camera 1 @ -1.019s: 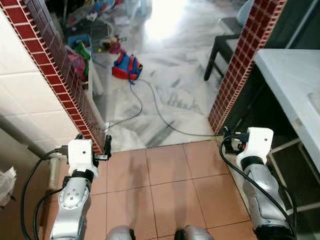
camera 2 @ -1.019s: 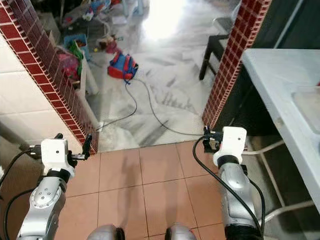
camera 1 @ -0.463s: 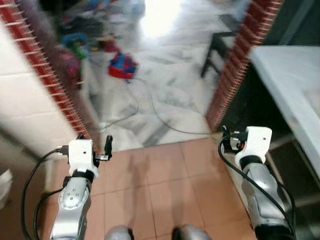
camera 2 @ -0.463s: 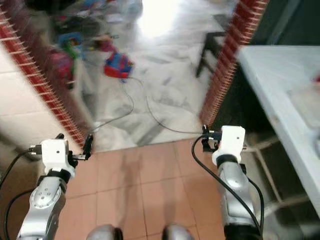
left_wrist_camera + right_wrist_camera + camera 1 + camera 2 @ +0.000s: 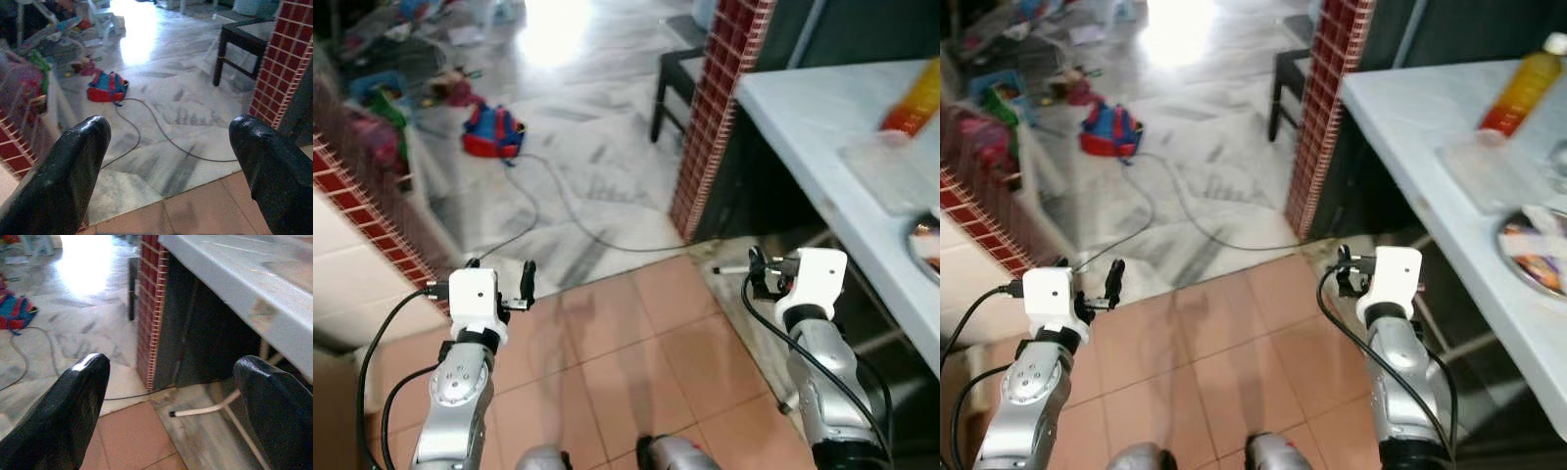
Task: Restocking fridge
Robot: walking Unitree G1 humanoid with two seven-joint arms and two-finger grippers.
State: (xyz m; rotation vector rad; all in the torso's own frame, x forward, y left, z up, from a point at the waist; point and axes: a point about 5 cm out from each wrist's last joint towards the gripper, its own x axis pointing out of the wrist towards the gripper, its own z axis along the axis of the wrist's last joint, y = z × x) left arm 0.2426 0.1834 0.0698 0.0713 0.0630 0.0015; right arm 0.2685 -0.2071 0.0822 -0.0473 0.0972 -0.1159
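- Two sets of black jaws are standing wide apart and holding nothing: the left gripper (image 5: 168,166) is hovering over the terracotta-tiled floor (image 5: 636,352) with a grey marble floor (image 5: 161,98) ahead of it, and the right gripper (image 5: 171,411) is pointing towards the foot of a red-brick pillar (image 5: 151,308).
- Both silver arms are reaching forward at about the same height, the left one (image 5: 460,392) near a red-brick and white-tiled wall (image 5: 352,255), the right one (image 5: 822,362) just beside the edge of a long white tabletop (image 5: 1410,127).
- One orange bottle with a white cap (image 5: 1523,88) is standing on the tabletop at its far end, with a clear flat plastic container (image 5: 1489,166) near it and a round metal plate of blurred food (image 5: 1538,245) closer to the robot.
- One white tubular leg frame is standing on the floor under the tabletop.
- One thin dark cable (image 5: 568,201) is trailing across the marble floor to a red and blue bag (image 5: 492,129), with scattered colourful toys (image 5: 382,88) beyond it.
- One dark stool (image 5: 675,83) is standing behind the pillar.
- No fridge can be made out, so I cannot tell where it is.
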